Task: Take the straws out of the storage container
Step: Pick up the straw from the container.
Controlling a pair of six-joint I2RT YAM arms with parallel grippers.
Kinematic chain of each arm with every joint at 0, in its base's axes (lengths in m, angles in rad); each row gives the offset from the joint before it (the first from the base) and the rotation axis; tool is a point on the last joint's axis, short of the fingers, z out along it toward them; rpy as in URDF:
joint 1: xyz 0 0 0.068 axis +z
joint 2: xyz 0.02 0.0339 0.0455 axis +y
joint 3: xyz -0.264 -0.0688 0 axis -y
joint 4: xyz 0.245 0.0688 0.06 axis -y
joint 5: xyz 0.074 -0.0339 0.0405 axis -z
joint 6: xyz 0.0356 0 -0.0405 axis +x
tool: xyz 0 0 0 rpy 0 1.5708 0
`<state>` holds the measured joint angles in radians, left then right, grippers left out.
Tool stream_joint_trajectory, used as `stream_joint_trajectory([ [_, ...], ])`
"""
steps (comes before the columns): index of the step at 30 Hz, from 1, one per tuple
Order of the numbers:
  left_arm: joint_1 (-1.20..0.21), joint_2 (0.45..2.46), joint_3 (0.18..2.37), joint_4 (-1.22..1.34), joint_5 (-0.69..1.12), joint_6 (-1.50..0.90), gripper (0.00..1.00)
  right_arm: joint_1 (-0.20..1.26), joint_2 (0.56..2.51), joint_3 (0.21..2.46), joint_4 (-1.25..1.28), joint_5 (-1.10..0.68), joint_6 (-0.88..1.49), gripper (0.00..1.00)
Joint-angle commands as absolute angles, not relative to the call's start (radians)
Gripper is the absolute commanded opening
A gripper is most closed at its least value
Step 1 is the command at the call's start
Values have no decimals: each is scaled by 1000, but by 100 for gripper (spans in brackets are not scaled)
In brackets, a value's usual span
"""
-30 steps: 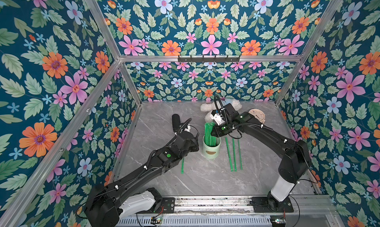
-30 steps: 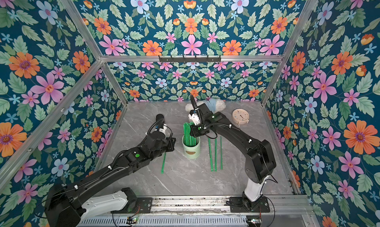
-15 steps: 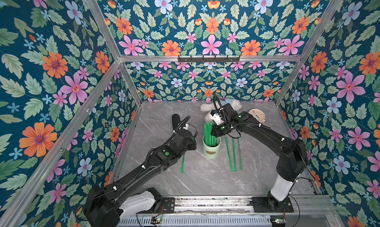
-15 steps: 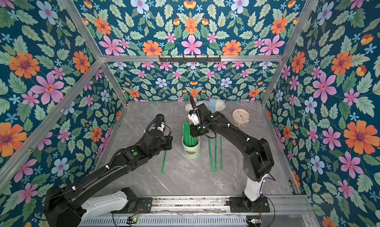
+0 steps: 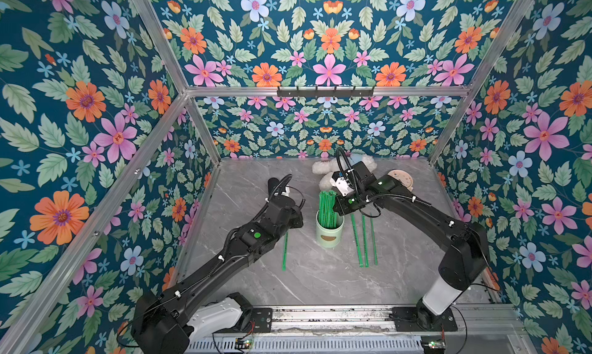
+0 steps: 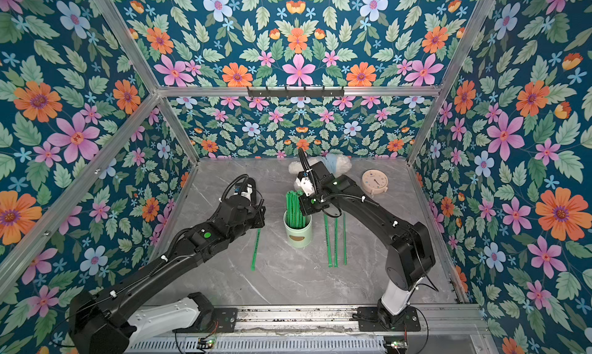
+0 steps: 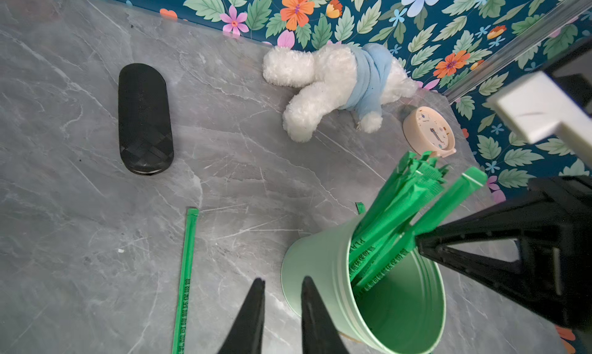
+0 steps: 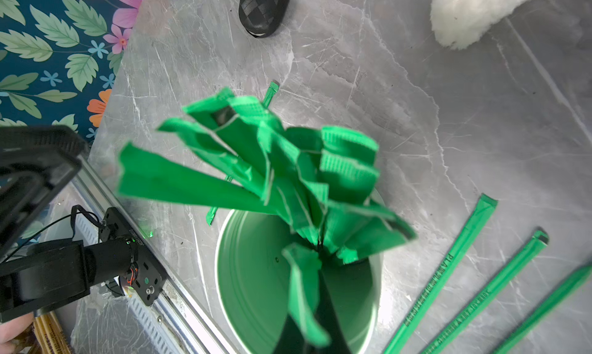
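Straws (image 5: 327, 208) are standing near upright in the storage container (image 5: 330, 238) around the middle of the table (image 5: 320, 282), long axis pointing up. Right end effector (image 7: 419, 241) is coming in from the side just above the rim, fingers pinched together on one straw of the bundle, so I'm reading the pull as straight up along that axis. Left end effector (image 7: 283, 281) is sitting just beside the container's outer wall, fingers slightly apart, gripping nothing. Right arm is the nearer one. Four straws are lying flat outside, three right, one left
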<state>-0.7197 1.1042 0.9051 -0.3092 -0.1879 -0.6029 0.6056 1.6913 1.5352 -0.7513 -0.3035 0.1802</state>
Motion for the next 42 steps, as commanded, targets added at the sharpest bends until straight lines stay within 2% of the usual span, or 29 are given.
stream_joint_trajectory([
  [1,-711,1108,917,-316,-187,-584,24,607,1670,1537,-777,-281,164,4],
  [9,-657,1123,975,-328,-169,-540,24,607,1624,1569,-811,-270,143,3],
  [26,-370,1312,1295,-390,14,-411,23,607,1578,1652,-876,-253,107,0],
  [42,-273,1433,1307,-345,43,-366,21,606,1505,1819,-981,-169,74,0],
])
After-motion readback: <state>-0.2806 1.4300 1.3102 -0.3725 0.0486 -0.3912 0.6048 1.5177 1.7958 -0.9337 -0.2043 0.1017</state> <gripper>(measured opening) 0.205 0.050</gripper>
